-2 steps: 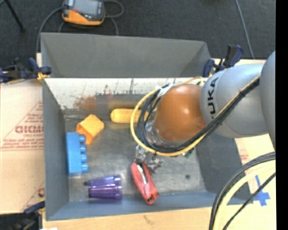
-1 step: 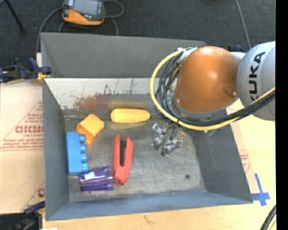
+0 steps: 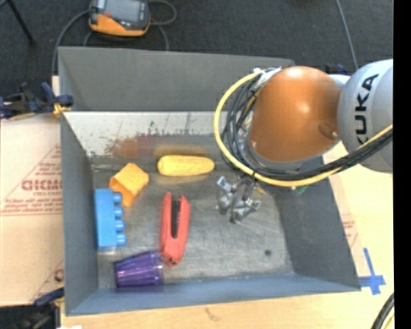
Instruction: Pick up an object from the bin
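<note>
The gripper (image 3: 236,201) hangs low over a bare patch of the grey bin (image 3: 250,251), under the arm's orange cover, and whether it is wide or narrow cannot be told. Nearest to it, just toward the view's left, lie a red clip-like tool (image 3: 173,228) and, a little farther up, a yellow corn cob (image 3: 185,165). Farther out on that same side are an orange block (image 3: 130,180), a blue building brick (image 3: 109,218) and a purple cup (image 3: 138,269) on its side.
</note>
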Robot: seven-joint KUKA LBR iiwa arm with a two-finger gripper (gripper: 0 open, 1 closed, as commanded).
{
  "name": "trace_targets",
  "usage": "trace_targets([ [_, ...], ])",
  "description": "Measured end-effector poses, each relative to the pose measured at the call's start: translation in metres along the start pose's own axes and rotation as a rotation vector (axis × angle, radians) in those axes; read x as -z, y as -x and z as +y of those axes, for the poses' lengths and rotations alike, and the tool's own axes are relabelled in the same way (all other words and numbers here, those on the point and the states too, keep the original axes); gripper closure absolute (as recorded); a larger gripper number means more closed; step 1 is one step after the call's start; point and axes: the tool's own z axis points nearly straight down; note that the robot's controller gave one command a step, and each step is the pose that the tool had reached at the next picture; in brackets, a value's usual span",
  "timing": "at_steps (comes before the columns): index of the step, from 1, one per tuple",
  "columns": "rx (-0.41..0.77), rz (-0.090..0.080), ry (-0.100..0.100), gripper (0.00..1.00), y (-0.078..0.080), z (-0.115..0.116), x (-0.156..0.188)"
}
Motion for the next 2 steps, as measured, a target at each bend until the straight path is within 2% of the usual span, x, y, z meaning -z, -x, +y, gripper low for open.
trace_targets([
  [1,-0.252,0.003,0.002,0.0,-0.0114,0.0006,-0.0567],
  [2,-0.252,0.001,0.0,0.0,-0.0109,0.0,-0.0554],
])
